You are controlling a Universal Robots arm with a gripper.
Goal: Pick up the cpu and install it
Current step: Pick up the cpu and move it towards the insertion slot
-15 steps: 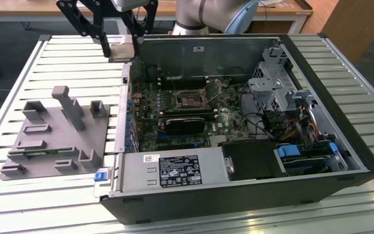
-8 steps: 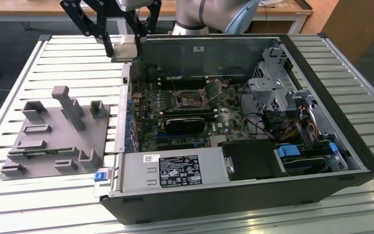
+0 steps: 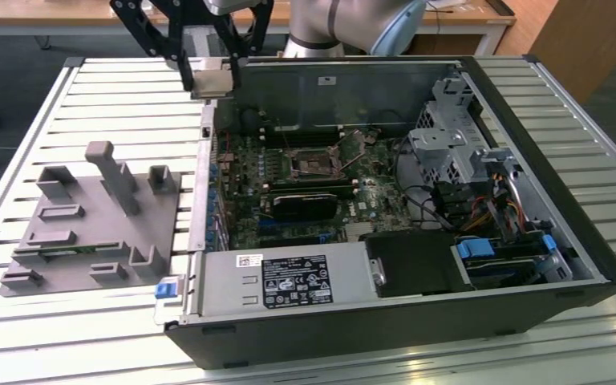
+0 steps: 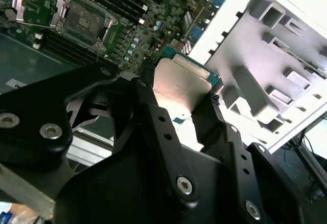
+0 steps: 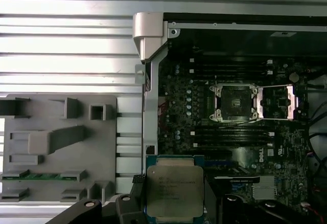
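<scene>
I'm holding the cpu [image 5: 174, 191], pinched by its edges in the pincer [image 3: 209, 79], over the corner of the open computer case [image 3: 319, 88], and I'm judging that leveling it and squaring it to the open socket [image 5: 234, 102] matters most here, without rushing.

An open computer case [image 3: 394, 321] lies on the slatted surface [image 3: 126, 104], one edge of it beneath the hand [image 3: 211, 80]. A grey block fixture [image 3: 94, 233] rests beside the case, apart from the hand. The motherboard [image 3: 286, 180] lies inside the case.

Black screw-studded gripper [image 4: 179, 104], silver-grey arm [image 3: 335, 28]
</scene>
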